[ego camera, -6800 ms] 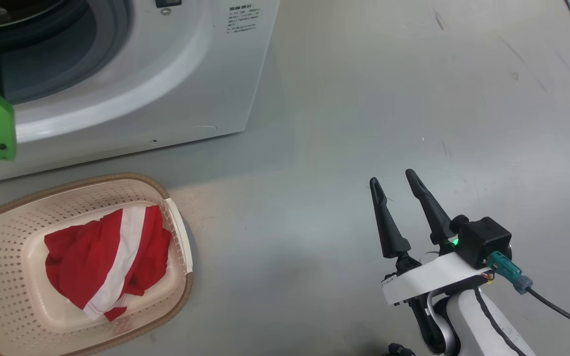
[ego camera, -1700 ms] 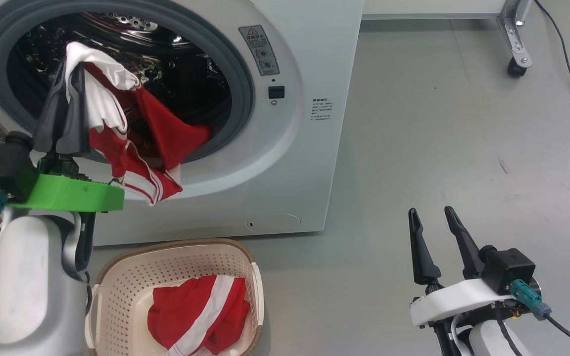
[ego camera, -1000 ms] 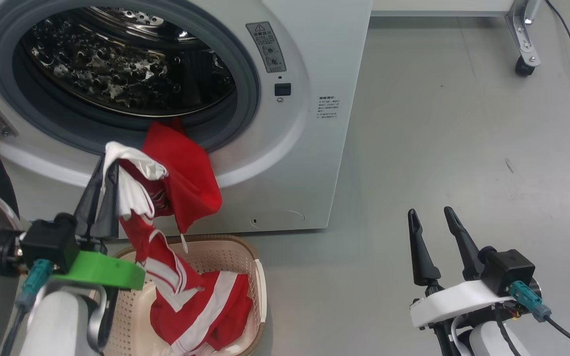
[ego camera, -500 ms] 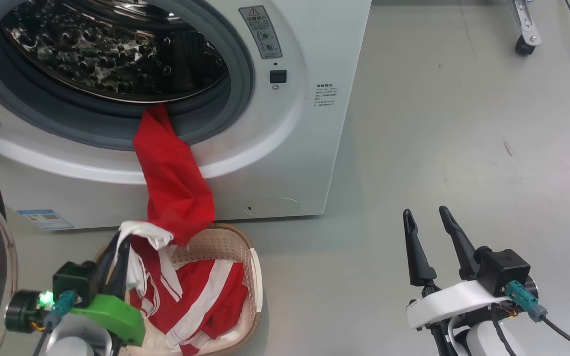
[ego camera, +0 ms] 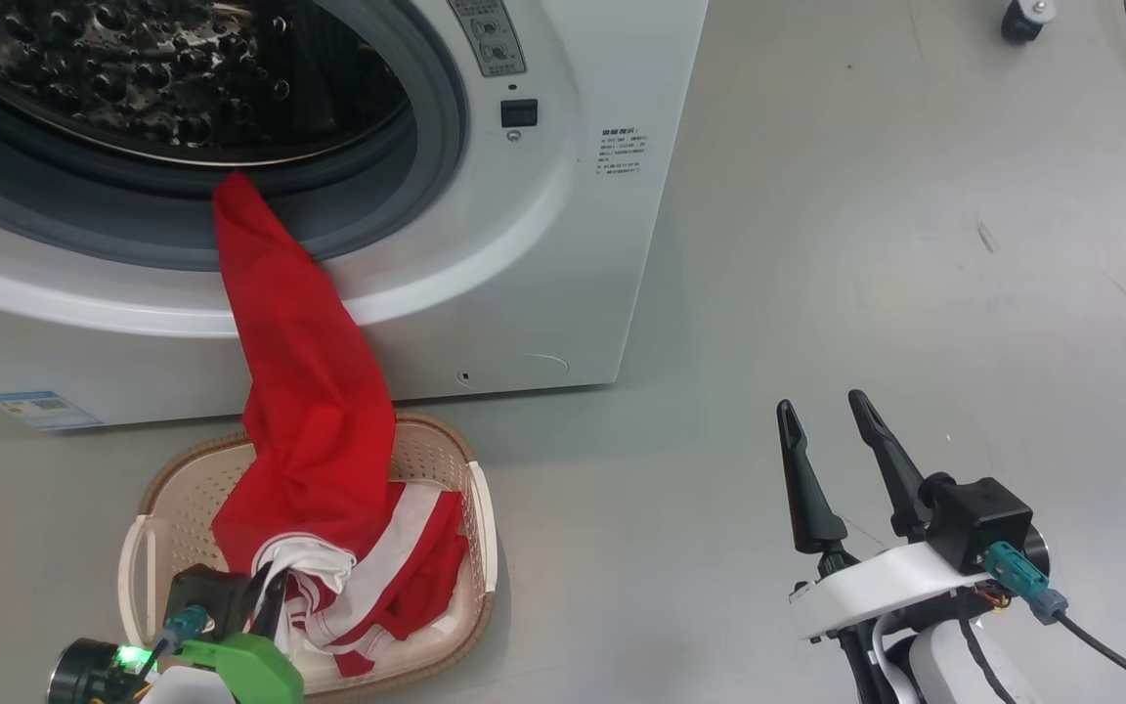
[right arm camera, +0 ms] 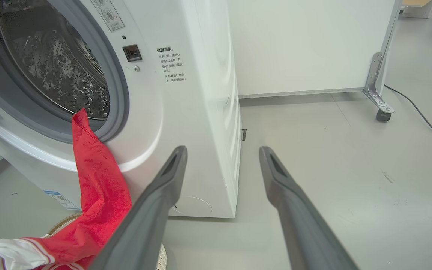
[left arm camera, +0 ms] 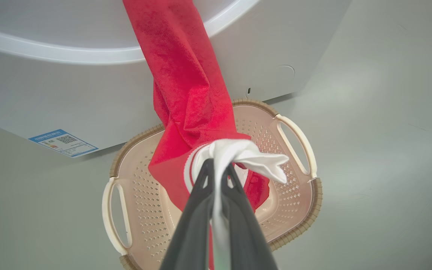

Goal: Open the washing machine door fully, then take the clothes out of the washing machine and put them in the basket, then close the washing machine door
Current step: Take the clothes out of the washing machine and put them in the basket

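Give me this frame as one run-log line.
phase: unloading | left gripper: shut on red garment, over basket | garment tail: hanging from washing machine opening | right gripper: open, empty

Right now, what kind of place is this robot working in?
Probably a lab or test room rather than a home laundry: the washing machine stands on a bare grey floor, near a white partition on caster wheels, with a loose cable trailing nearby.

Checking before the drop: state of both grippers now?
Left gripper: shut on the clothes.
Right gripper: open, holding nothing.
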